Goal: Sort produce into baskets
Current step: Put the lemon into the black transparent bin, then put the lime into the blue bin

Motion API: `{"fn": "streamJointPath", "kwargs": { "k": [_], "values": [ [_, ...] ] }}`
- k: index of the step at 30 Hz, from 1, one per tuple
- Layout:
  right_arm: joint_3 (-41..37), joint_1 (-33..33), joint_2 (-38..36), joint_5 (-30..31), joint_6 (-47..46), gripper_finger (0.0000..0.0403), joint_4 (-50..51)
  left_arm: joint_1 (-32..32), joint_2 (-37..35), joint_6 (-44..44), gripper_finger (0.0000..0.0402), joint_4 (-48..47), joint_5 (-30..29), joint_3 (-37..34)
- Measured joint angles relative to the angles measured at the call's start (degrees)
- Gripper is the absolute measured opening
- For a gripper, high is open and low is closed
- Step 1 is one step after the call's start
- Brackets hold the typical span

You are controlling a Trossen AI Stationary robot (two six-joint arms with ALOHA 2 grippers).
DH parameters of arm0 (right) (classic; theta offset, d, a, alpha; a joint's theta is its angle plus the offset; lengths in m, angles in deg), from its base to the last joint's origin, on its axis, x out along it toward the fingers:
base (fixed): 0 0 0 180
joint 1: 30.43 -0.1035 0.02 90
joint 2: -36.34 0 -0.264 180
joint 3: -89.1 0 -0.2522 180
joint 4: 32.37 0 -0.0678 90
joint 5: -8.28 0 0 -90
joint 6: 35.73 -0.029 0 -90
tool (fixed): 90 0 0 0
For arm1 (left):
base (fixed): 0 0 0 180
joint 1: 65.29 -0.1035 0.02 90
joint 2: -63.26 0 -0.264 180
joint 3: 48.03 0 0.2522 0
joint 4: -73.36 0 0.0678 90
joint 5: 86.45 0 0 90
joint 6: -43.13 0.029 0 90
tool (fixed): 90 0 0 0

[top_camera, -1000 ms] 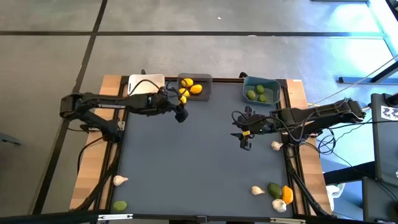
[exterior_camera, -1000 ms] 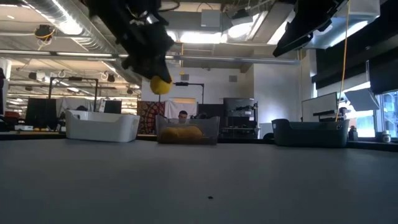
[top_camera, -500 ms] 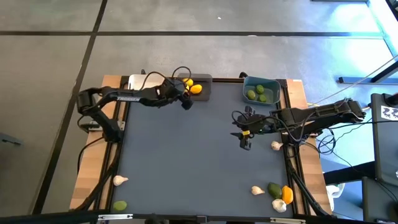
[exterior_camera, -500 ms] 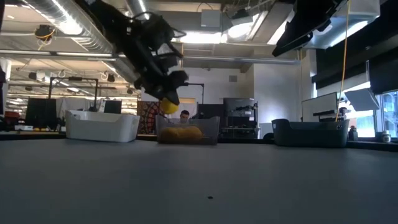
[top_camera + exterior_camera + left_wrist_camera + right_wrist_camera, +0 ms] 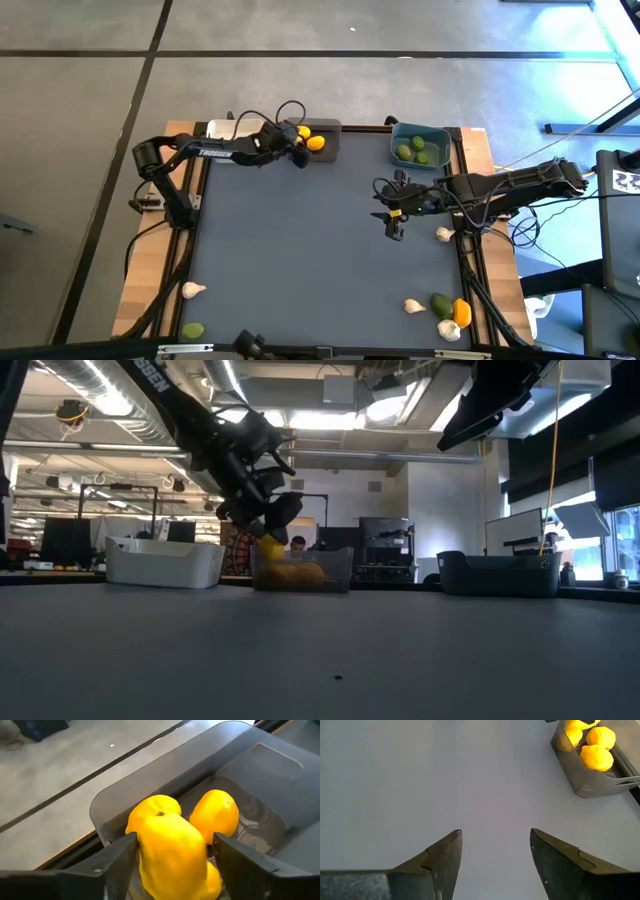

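1. Yellow lemon (image 5: 172, 857) sits between the fingers of the left gripper (image 5: 297, 152), which hangs over the near rim of the dark grey basket (image 5: 330, 148) at the middle of the bench's far edge; the jaws are opening to release the fruit.
2. Three more lemons (image 5: 216, 815) lie inside that basket, under and beyond the first one.
3. White basket (image 5: 225, 131) stands just beside the grey one, toward the far left corner.
4. Teal basket (image 5: 440, 135) stands toward the far right corner with green limes (image 5: 412, 151) in it.
5. Right gripper (image 5: 395, 227) hovers over bare bench top near the right edge, jaws spread wide and holding nothing.
6. One garlic bulb (image 5: 443, 234) lies near the right edge, close to that gripper.
7. Near the right front corner lie a garlic bulb (image 5: 413, 306), a lime (image 5: 441, 304), an orange fruit (image 5: 461, 313) and another bulb (image 5: 449, 329), clustered.
8. Near the left front corner lie a garlic bulb (image 5: 191, 290) and a lime (image 5: 192, 329).
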Motion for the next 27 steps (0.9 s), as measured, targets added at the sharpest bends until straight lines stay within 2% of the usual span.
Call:
{"fn": "streamJointPath", "kwargs": {
  "k": [5, 15, 22, 27],
  "values": [
    [0.0, -0.01, 0.0, -0.01, 0.0, 0.0232, 0.05, 1.32, -1.25, -0.68, 0.0287, -0.43, 2.07, 0.0],
    [0.02, -0.07, -0.04, -0.76, -1.68, 0.0232, 1.37, 8.19, -10.43, 1.86, 0.029, -4.28, 2.16, 0.0],
    [0.02, -3.24, -0.24, -6.58, -4.64, 0.0232, 4.19, 16.74, -15.48, 1.1, 0.029, -9.4, 2.13, 0.02],
    [0.02, -7.45, -0.24, -10.72, -10.27, 0.0232, 6.07, 23.58, -15.74, -1.5, 0.029, -12.08, 2.19, 0.0]
  ]
}}
